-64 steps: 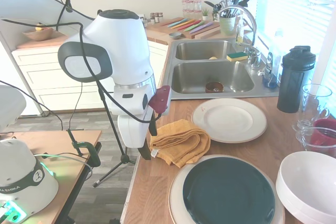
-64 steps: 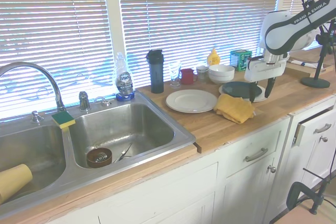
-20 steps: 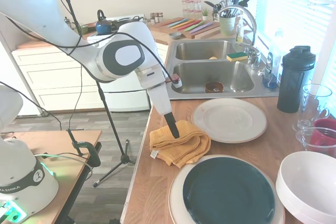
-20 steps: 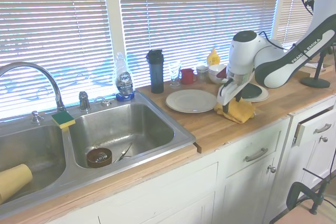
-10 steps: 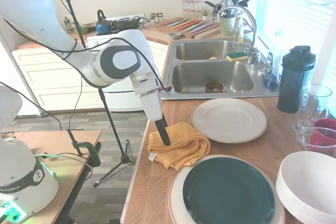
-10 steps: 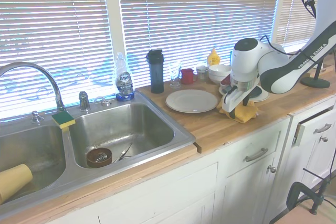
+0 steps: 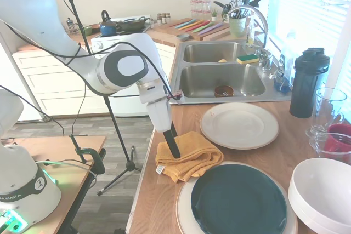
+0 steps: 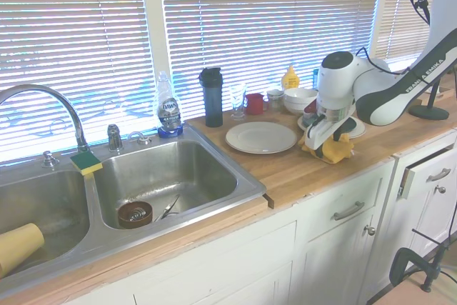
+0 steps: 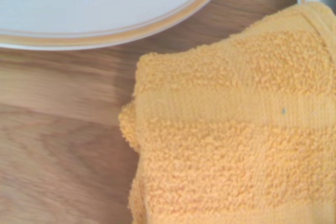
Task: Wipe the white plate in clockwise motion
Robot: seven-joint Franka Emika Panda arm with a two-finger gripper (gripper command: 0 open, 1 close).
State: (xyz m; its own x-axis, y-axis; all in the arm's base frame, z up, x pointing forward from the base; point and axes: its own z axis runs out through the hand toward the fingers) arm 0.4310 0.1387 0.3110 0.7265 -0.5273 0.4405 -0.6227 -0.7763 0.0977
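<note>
Claw point(image 7: 174, 150): down on the near edge of the folded cloth, dark fingers close together and pinching into the yellow terry; looks clamped on a fold, tips buried in the fabric.
Cloth point(image 7: 189, 155): mustard-yellow towel, bunched and folded, lying on the wooden counter point(image 7: 164, 201); fills most of the wrist view, ribbed band across it.
White plate point(image 7: 239, 125): flat on the counter just beyond the cloth, toward the sink; bare, nothing on it; cloth edge close to its rim but apart, a strip of wood showing between them in the wrist view.
Arm point(image 7: 123, 69): white, reaching in from the left in the first exterior view, from the right in the second, wrist tilted down over the cloth.
Green-centred plate point(image 7: 238, 201): larger, just beside the cloth on the side away from the sink, cloth corner at or over its white rim.
White bowl point(image 7: 323, 193): deep, next to the green-centred plate.
Sink point(image 7: 222, 79): double steel basin past the white plate, green-and-yellow sponge point(image 7: 248, 58) on its ledge.
Black bottle point(image 7: 308, 83): upright by the window, behind the white plate.
Clear glass point(image 7: 328, 109): beside the bottle.
Dish soap bottle point(image 8: 168, 108): at the back of the sink, against the blinds.
</note>
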